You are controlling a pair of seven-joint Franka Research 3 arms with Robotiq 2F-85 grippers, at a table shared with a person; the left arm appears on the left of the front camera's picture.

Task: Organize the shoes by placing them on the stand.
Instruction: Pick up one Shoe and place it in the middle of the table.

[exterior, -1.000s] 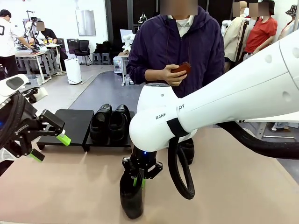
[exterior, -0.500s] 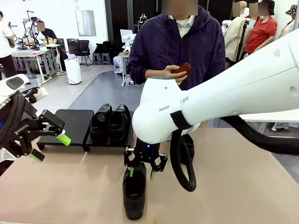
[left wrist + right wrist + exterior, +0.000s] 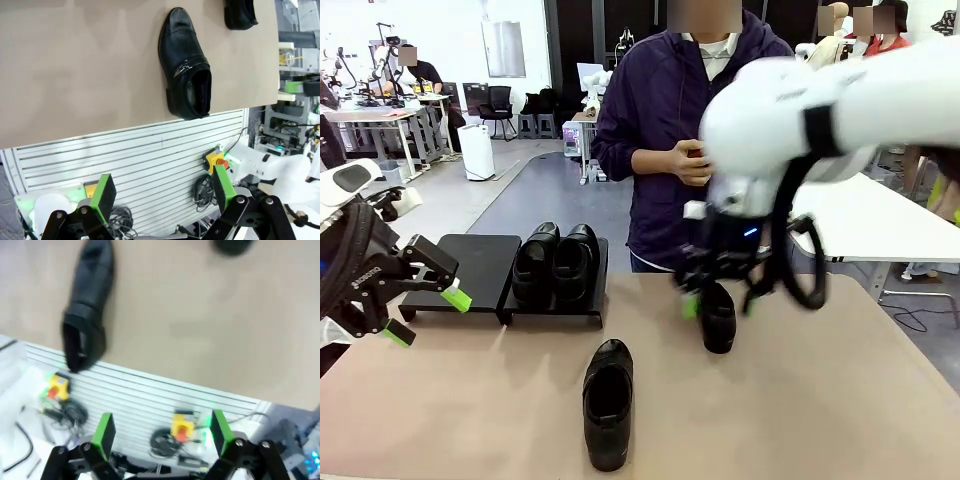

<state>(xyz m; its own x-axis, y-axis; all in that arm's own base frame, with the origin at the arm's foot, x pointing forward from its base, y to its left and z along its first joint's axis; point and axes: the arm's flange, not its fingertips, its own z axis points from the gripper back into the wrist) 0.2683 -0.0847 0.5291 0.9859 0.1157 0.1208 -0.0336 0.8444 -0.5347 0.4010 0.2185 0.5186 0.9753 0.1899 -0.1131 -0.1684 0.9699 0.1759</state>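
Shoes in this task number four. A pair [image 3: 557, 262] stands side by side on the right panel of the stand [image 3: 555, 312]. The left panel [image 3: 475, 262] is bare and, by my estimate, wide enough for the other two.

Those two rest on the table [image 3: 840, 400], well apart from each other. The near shoe [image 3: 608, 400] lies flat on its sole near my edge. In the left wrist view its heel opening [image 3: 196, 92] faces that edge, which leaves the collar reachable from above. The far shoe [image 3: 718, 318] stands closer to the person, just right of the stand.

The right gripper [image 3: 718, 302] hangs high above the table, on my side of the far shoe. Despite the motion blur, I can rule out contact. In the right wrist view its green pads [image 3: 104, 432] are spread wide with nothing between them, so I treat it as empty.

The left gripper [image 3: 425, 315] hovers off the left end of the table, in front of the left panel. Its pads [image 3: 105, 192] are likewise spread and carry nothing. I judge this position keeps it out of the right arm's working area.

Task status, by my assessment: half complete. A plausible next step is to grasp either loose shoe at the collar and set it on the left panel.
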